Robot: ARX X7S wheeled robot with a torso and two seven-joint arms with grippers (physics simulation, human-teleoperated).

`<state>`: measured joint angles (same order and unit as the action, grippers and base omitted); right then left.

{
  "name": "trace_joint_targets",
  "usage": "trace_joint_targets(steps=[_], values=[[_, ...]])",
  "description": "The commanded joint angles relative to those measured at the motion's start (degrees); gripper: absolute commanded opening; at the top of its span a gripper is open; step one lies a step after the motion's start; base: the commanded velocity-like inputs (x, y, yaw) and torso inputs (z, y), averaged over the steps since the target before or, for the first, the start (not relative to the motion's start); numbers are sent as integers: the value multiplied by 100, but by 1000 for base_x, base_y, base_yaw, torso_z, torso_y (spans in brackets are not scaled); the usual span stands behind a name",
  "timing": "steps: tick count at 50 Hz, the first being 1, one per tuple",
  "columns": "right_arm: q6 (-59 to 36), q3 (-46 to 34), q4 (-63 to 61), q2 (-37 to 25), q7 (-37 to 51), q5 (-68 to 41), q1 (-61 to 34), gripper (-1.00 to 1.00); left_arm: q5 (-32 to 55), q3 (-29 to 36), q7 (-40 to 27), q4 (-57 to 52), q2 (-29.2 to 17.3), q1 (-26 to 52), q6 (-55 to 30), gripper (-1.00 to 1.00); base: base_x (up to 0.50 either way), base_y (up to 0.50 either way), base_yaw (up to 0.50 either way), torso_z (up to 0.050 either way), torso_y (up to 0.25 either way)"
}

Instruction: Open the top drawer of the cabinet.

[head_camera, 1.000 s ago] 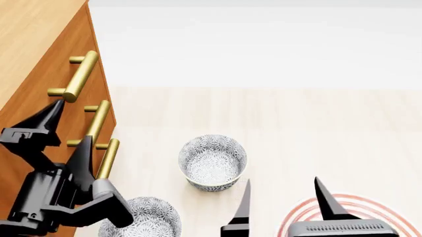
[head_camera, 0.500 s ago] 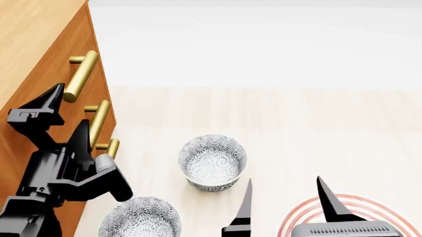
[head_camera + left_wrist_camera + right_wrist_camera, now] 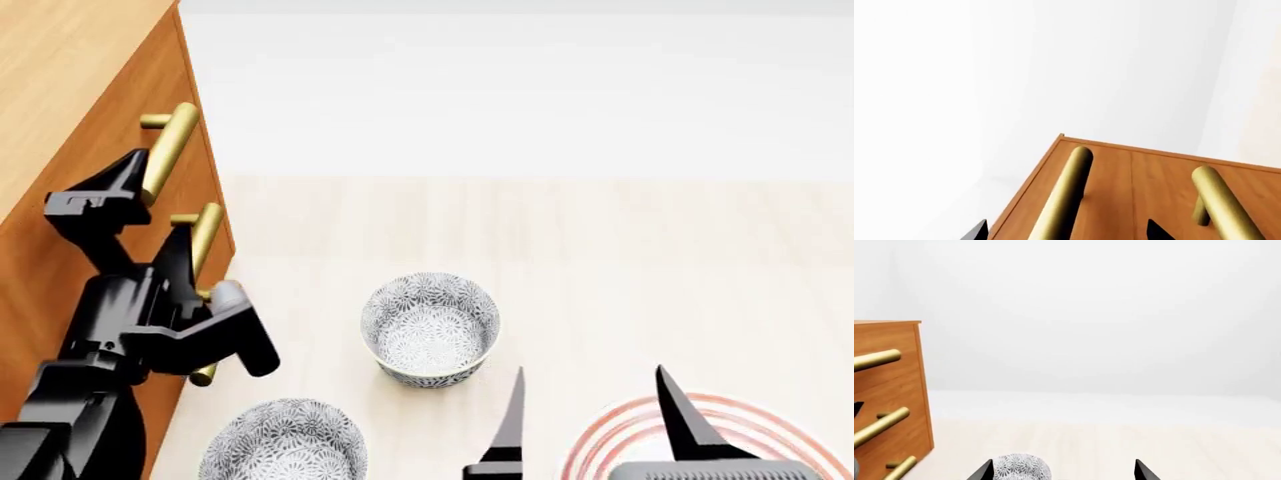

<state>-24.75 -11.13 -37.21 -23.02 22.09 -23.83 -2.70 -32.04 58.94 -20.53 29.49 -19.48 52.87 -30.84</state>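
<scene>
The cabinet point(image 3: 54, 70) stands at the left of the head view, orange-brown with three brass bar handles. The top drawer point(image 3: 107, 120) sits flush with the two below it, and its handle point(image 3: 167, 150) is the highest. My left gripper point(image 3: 150, 210) is open at that handle's lower end. In the left wrist view the top drawer's handle point(image 3: 1067, 195) runs between the two black fingertips point(image 3: 977, 231) of the left gripper point(image 3: 1067, 232), which do not touch it. My right gripper point(image 3: 587, 420) is open and holds nothing, low over the floor.
The middle handle point(image 3: 1217, 200) lies beside the top one. Two patterned bowls point(image 3: 430, 328) point(image 3: 287, 440) sit on the pale floor near the cabinet. One bowl point(image 3: 1019, 467) shows between the right gripper's point(image 3: 1063, 472) fingertips. A red-ringed plate point(image 3: 721, 425) lies under the right gripper.
My left gripper has risen along the cabinet front, from the middle handle's level to the top handle, staying open. The right gripper has sunk slightly in the head view.
</scene>
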Motion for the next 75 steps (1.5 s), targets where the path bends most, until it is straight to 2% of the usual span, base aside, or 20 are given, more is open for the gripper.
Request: trace_joint_targets(steps=[1, 14, 15, 35, 43, 64, 75], values=[[85, 30, 19, -11, 12, -22, 90, 100, 62, 49, -207, 825, 274, 236, 313, 100, 0, 0, 0, 0, 0], [135, -40, 125, 5, -17, -30, 111, 100, 149, 12, -356, 1376, 400, 340, 463, 100, 0, 0, 0, 0, 0], [167, -54, 145, 9, -27, -13, 125, 100, 153, -33, -428, 1340, 399, 316, 412, -100, 0, 0, 0, 0, 0], [125, -81, 203, -26, -20, -43, 29, 100, -41, 86, -306, 975, 323, 236, 70, -100, 0, 0, 0, 0, 0], [184, -131, 264, -9, -34, -17, 38, 100, -159, 82, -74, 182, 192, 137, -307, -100, 0, 0, 0, 0, 0], [247, -145, 250, -31, 1, -24, 104, 100, -434, 311, 327, -872, 434, -3, -846, -100, -9, 0, 2, 0, 0], [360, -156, 361, -24, -36, -20, 128, 100, -484, 425, 299, -803, 525, -42, -820, -100, -11, 0, 3, 0, 3]])
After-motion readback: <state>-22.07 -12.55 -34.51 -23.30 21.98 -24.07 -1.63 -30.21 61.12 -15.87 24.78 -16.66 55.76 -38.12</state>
